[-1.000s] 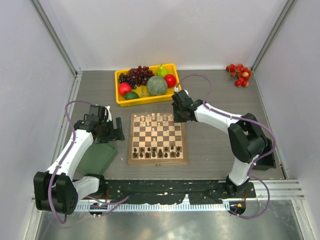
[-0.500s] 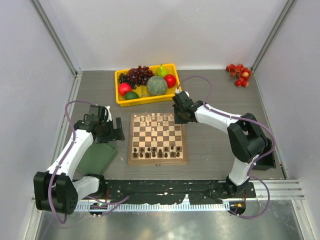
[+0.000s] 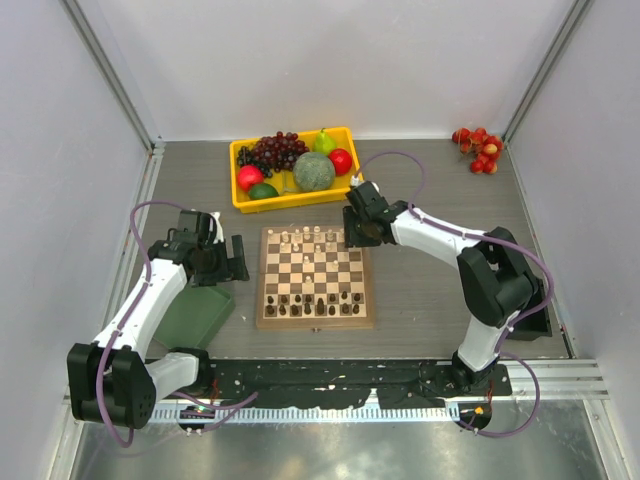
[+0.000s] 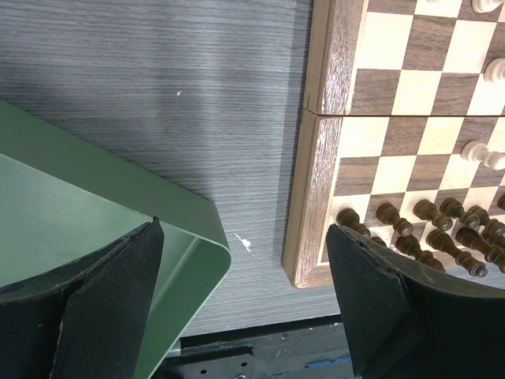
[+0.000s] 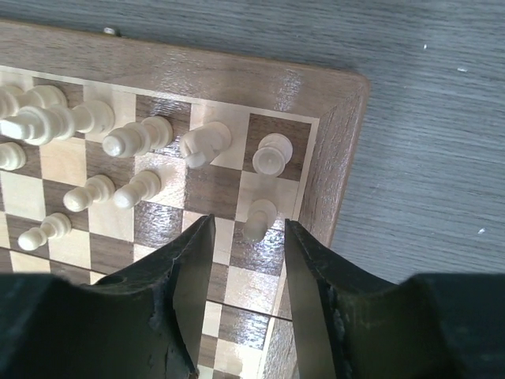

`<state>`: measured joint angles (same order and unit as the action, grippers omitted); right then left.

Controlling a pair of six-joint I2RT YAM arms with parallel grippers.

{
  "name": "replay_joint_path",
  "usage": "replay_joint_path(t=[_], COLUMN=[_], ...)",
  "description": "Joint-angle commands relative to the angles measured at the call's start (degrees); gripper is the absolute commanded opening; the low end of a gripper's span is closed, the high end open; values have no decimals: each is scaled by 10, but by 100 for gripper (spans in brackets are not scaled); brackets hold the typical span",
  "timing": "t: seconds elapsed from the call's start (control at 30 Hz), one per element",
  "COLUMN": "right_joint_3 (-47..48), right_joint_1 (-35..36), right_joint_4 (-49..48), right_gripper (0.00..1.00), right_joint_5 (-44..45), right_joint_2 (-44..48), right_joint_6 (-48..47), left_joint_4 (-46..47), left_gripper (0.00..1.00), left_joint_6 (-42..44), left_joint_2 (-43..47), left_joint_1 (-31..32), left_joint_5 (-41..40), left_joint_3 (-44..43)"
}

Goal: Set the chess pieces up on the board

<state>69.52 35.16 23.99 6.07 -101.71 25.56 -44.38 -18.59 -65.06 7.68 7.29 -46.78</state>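
Little has moved since a second ago: the right arm has crept a touch toward the board's far right corner, and the left arm has kept its place. On the bench (image 3: pixel 430 300) the board (image 3: pixel 315 323) lies between the arms and looks nearly set. Dark pieces (image 3: pixel 315 303) appear to fill the two near rows and pale pieces (image 3: pixel 305 237) stand along the far two, though we cannot vouch for every square. We judge the pale pawn row to be what is left. The left gripper (image 4: pixel 245 229) hangs spread wide and empty over the bench, between the green tray (image 4: pixel 118 178) and the board's near left corner. The right gripper (image 5: pixel 248 223) is spread too, its fingers either side of a pale pawn (image 5: pixel 259 215) at the right edge of the second row, apparently not touching it. We find no brand, label or writing.
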Motion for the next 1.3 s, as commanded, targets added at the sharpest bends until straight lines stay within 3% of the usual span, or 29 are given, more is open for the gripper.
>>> replay_joint_path(t=[0.0, 1.0, 1.13, 1.27], right_joint_3=[11, -19, -10, 18], right_joint_1=[2, 49, 61, 83], right_joint_4=[-9, -11, -11, 11], right_gripper=[48, 54, 47, 46], right_joint_5=[-15, -22, -19, -9], right_joint_2=[60, 73, 63, 34], right_joint_6=[1, 21, 19, 12], left_joint_4=[14, 11, 11, 12], left_gripper=[91, 91, 91, 91], left_joint_6=[8, 8, 7, 8], left_joint_2=[-2, 8, 10, 11], left_joint_1=[-3, -3, -3, -3], left_joint_5=[4, 2, 2, 2], left_joint_3=[-14, -13, -12, -13])
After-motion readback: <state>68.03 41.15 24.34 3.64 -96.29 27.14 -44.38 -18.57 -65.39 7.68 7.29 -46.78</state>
